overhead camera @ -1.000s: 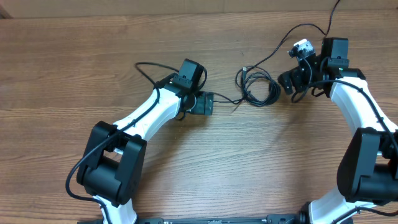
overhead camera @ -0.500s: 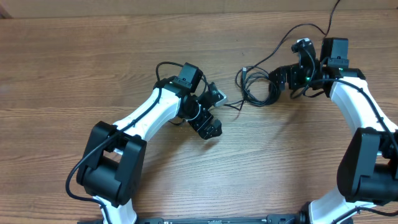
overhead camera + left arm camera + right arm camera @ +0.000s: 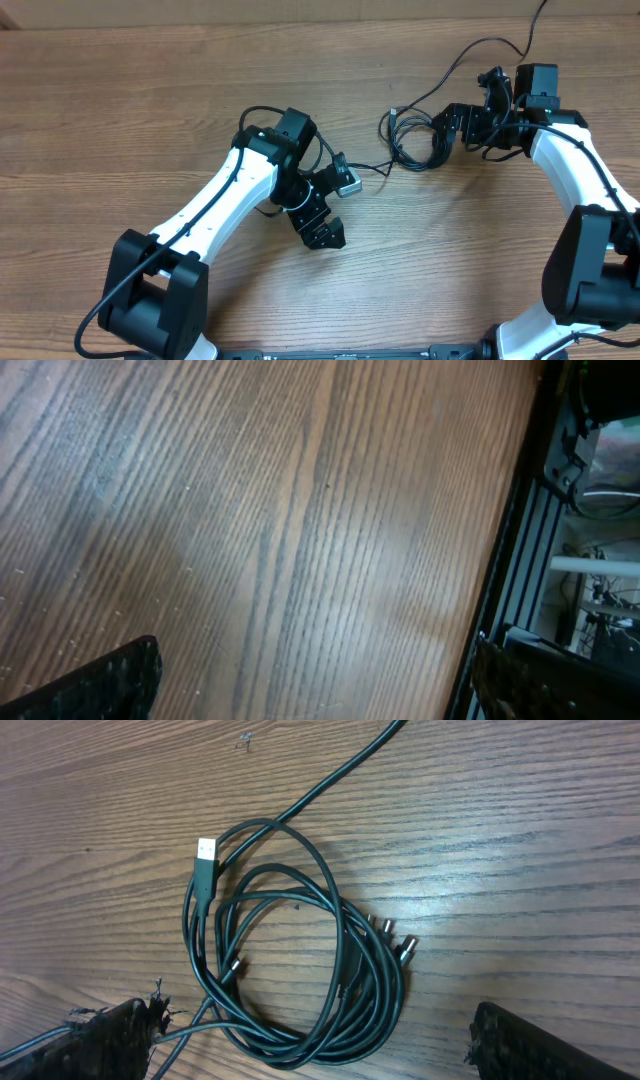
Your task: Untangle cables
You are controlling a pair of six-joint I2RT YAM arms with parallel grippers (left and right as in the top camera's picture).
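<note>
Right end effector (image 3: 441, 129) spread apart and empty, poised just beside cables (image 3: 362, 975) coiled on desk (image 3: 120, 100). Left end effector (image 3: 322, 232) also apart, well away. Seems the approach step; next calls for pinching one strand.

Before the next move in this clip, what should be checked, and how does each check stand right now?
1. Right gripper open: ok, fingers wide apart.
2. Cables in the right gripper's view: ok, the coil lies on the table just ahead of its fingers.
3. Left gripper open and empty: ok.
4. Left gripper near the cables: not ok, it points away, and its camera shows only bare wood and the table's edge.
5. Cables separated: not ok, they form one coil of overlapping loops.
6. Which strand to pull first: cannot tell, the strands cross too closely.
</note>
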